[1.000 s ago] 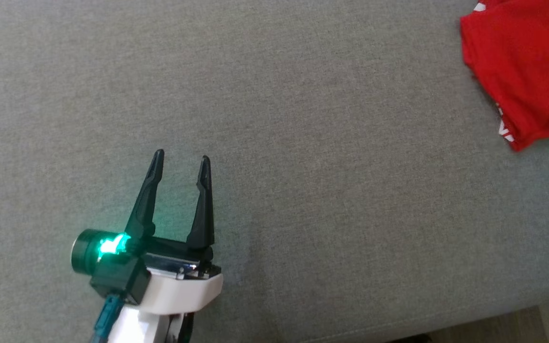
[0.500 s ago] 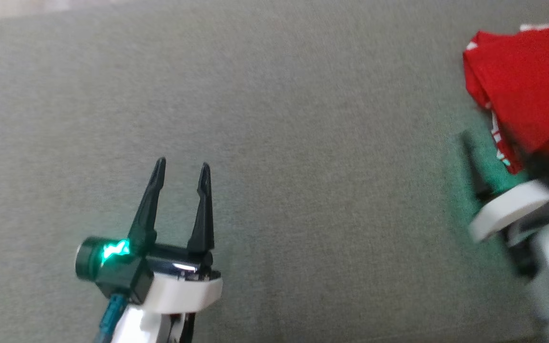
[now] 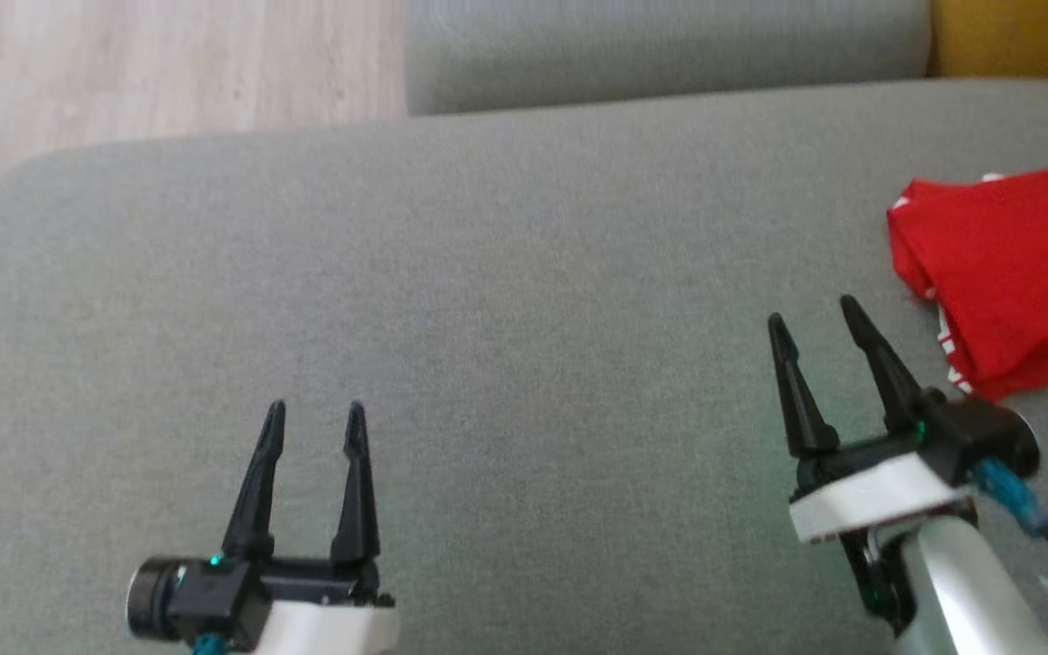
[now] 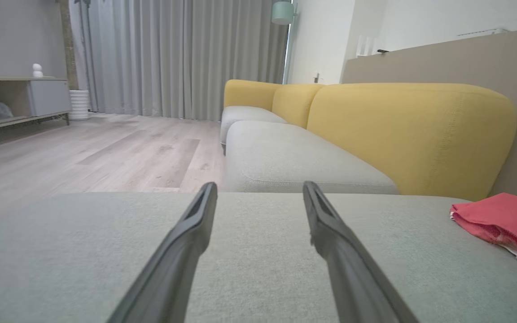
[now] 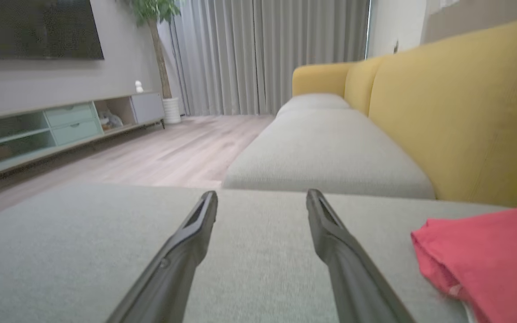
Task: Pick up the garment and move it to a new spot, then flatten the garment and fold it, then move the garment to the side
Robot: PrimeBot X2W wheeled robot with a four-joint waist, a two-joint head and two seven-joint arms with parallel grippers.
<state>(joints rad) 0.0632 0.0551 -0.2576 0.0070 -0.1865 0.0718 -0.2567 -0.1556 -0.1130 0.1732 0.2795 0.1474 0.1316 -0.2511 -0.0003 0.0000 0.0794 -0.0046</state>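
The garment (image 3: 1006, 264) lies folded on the grey cushion (image 3: 524, 273) at the far right, red with a strip of red-and-white trim along its near edge. My right gripper (image 3: 813, 314) stands open just left of it, apart from the cloth, with nothing between its fingers. My left gripper (image 3: 315, 414) stands open over bare cushion at the lower left. In the left wrist view the garment (image 4: 501, 217) sits far to the right of the open left gripper (image 4: 258, 188). In the right wrist view the garment (image 5: 487, 251) lies right of the open right gripper (image 5: 262, 197).
The cushion's far edge drops to a wooden floor (image 3: 169, 64). Another grey seat (image 3: 670, 45) adjoins at the back, with a yellow backrest (image 3: 1015, 41) to the right. A low cabinet (image 5: 61, 125) stands across the room.
The head camera has tilted up, so the whole picture has shifted. My right gripper has come off the garment and now stands open to its left. The garment lies free.
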